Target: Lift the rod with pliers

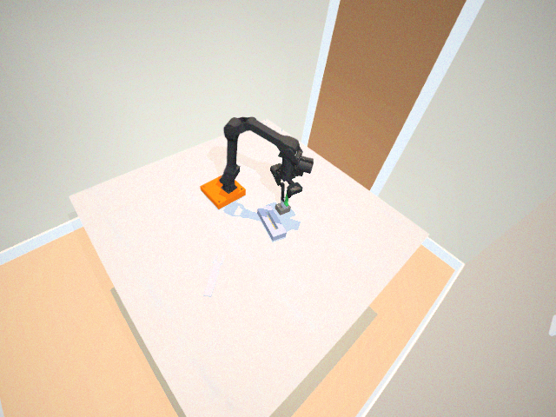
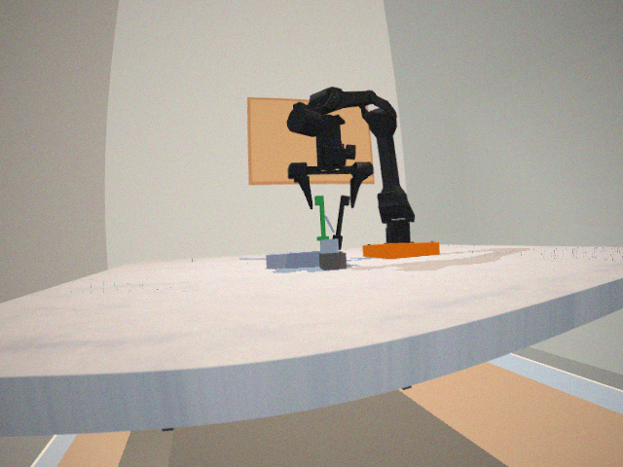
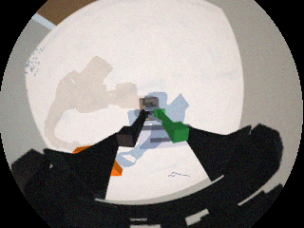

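The locking pliers stand upright in a small grey holster [image 1: 282, 208] [image 2: 332, 261] [image 3: 151, 102], with their handles spread in a V. One handle is green [image 1: 286, 198] [image 2: 319, 217] [image 3: 171, 126] and the other is black [image 2: 342, 216] [image 3: 131, 130]. My gripper [image 1: 287, 187] [image 2: 330, 203] [image 3: 151, 132] is open and empty, pointing straight down over the pliers. One fingertip hangs outside each handle top without touching it. The pale channel block [image 1: 274, 226] [image 2: 289, 260] [image 3: 159, 134] lies beside the holster. The thin yellow rod [image 1: 271, 221] lies in its slot.
The arm's orange base plate [image 1: 215, 194] [image 2: 399, 249] [image 3: 115, 169] sits on the table behind the holster. A faint pale strip [image 1: 213, 278] lies flat on the table top nearer the front. The table edge [image 2: 302, 372] is far from the work area.
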Tool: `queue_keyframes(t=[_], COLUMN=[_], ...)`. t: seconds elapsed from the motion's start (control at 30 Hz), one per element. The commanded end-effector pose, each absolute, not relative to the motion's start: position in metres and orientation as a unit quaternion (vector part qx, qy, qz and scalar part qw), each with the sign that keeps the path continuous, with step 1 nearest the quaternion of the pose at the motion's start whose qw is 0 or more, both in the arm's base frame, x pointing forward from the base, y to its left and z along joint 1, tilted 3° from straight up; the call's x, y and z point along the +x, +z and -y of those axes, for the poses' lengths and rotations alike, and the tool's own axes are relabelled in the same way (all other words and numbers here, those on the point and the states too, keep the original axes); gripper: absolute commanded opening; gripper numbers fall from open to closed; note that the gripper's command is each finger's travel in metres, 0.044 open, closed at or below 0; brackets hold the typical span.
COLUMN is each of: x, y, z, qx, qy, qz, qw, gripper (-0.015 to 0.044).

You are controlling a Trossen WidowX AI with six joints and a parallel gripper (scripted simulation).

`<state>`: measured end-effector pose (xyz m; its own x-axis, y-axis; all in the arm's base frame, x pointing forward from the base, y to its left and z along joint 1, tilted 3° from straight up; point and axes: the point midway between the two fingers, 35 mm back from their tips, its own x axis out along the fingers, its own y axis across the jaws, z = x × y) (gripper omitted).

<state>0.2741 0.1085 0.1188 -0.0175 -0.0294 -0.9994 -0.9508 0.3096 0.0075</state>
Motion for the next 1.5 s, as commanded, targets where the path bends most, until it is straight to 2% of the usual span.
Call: queue_keyframes(t=[0.0,0.87,1.47], x=[0.276,0.276,0.276], y=[0.117,0.087,0.087], z=[-0.116,-0.115,-0.115], qx=[-0.417,-0.417,-0.417], qy=[0.411,0.411,0.411], qz=[-0.586,-0.586,-0.586], qw=[0.56,0.56,0.56], gripper=[0.044,0.044,0.0416])
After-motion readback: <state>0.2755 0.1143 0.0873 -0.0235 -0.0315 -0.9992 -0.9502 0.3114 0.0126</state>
